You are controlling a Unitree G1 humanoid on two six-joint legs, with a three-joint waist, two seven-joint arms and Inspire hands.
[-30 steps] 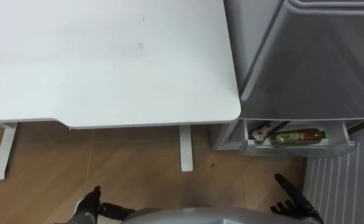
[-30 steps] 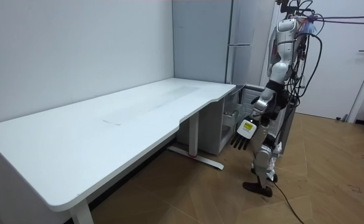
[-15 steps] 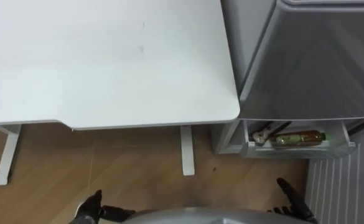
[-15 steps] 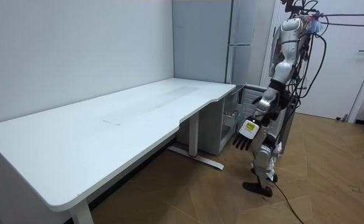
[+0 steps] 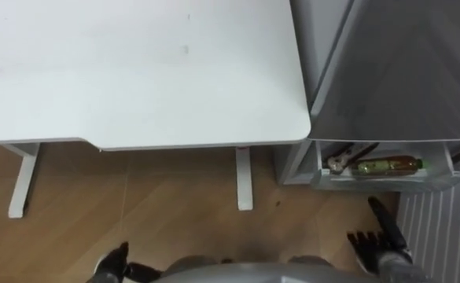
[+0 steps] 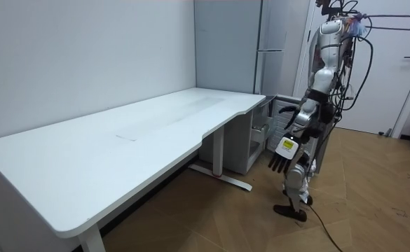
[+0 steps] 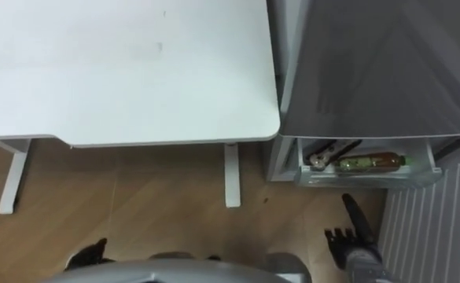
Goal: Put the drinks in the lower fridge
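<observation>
While the drink bottle lies on its side in the open lower fridge drawer, the right hand hovers just in front of the drawer, fingers straight, apart and empty. The left hand hangs well clear of the drawer, fingers relaxed. The bottle is probably light, rigid and smooth: grasp it mid-body.

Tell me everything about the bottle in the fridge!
The bottle is see-through, plastic by its look, with brown drink inside, a greenish label and a green cap. It lies on its side in a pale tray low in the fridge, with its cap toward the right, and it rests on the tray. Something lies by its other end; I cannot tell whether they touch. The right hand is apart from it, fingers straight.
</observation>
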